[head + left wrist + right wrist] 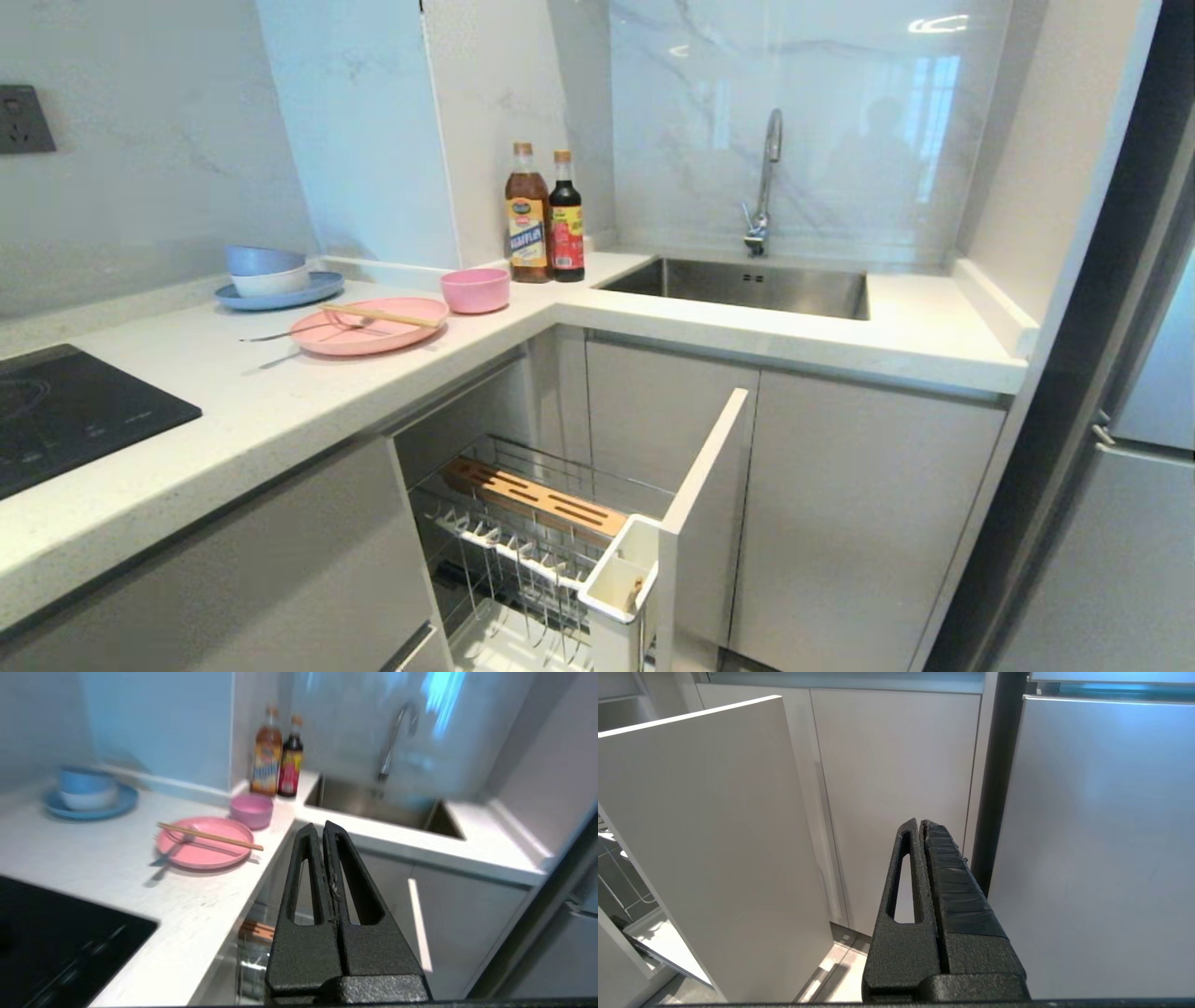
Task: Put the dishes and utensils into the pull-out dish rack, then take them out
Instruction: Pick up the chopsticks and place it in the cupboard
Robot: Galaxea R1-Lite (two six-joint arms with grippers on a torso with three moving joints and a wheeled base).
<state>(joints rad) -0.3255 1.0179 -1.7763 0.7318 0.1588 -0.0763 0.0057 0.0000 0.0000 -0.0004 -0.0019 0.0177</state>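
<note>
a: what is in the pull-out dish rack (523, 551)?

b: its chrome prongs hold no dishes. a slotted wooden board (537, 501) lies across the back, and a white utensil caddy (621, 574) sits at the front corner; what is inside the caddy is hard to tell.

a: where are the dishes?

b: on the white counter (280, 401). the pink plate (369, 327) carries the chopsticks (381, 315) across its top, with the fork (299, 331) reaching off its edge. the pink bowl (475, 290) stands just beside it, empty.

a: and the grippers?

b: the left gripper (322, 828) has its fingers pressed together, empty, in the air off the counter's edge, well apart from the plate. the right gripper (921, 823), also closed and empty, hangs low facing cabinet doors (896, 788).
</note>
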